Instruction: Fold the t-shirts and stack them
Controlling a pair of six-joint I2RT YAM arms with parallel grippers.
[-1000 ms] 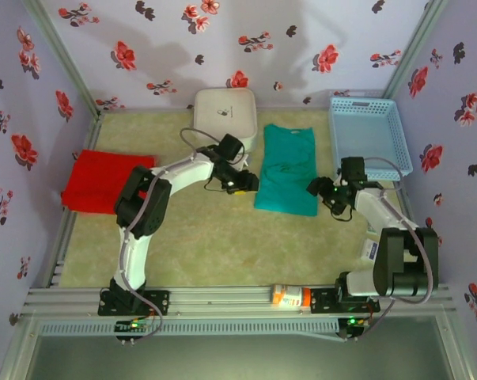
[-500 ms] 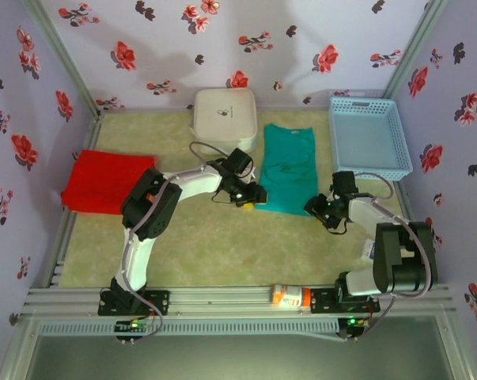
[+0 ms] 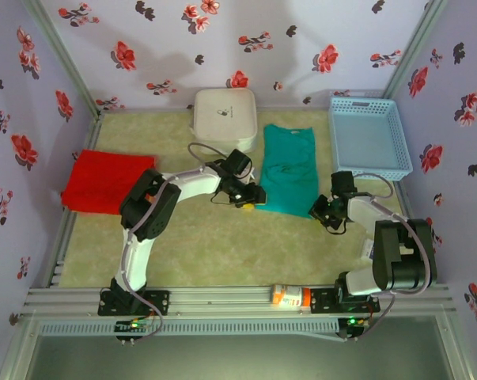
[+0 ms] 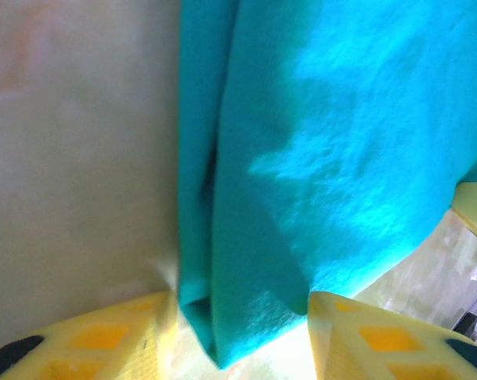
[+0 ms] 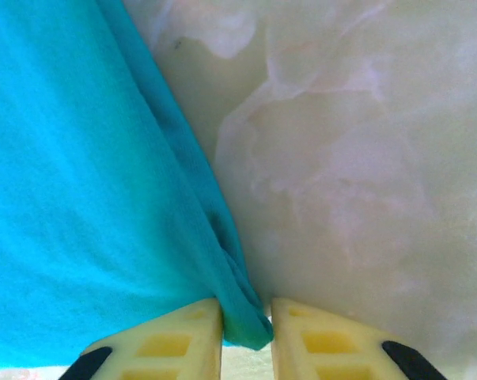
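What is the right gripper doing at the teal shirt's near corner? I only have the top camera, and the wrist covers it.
Observer: The right gripper has its fingers nearly together, with the corner tip of the teal t-shirt between them.
Operator: And the left one?
Observer: The left gripper straddles the other near corner, jaws well apart, with the cloth lying folded between them.
Operator: Is that edge a single layer?
Observer: No. The left wrist view shows a fold running along that side, one layer lapped over another.

The teal t-shirt (image 4: 325,158) is soft matt cloth (faintly fuzzy), the basket (image 3: 369,138) plastic
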